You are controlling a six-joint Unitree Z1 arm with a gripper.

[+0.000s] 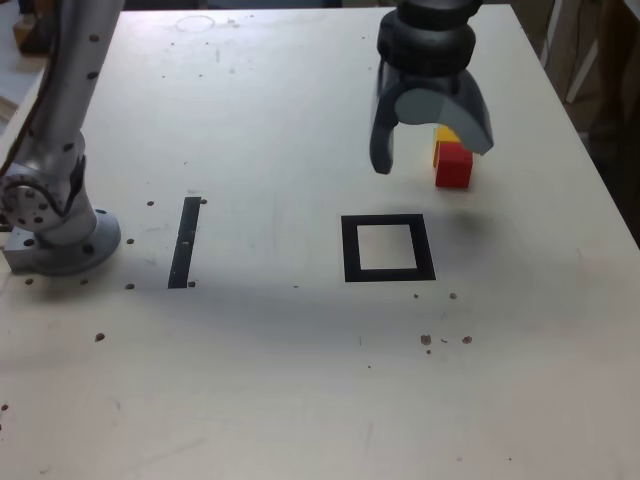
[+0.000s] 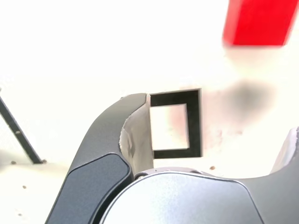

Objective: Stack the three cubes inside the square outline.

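pale speckled table (image 1: 300, 380), black square outline (image 1: 388, 248) empty, fingers (image 1: 383, 150) spread above red cube (image 1: 453, 165)

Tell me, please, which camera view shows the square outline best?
The exterior view: the whole square outline lies unobstructed on the table, all four black sides visible around an empty pale centre. In the wrist view, the end effector covers one side of the outline.
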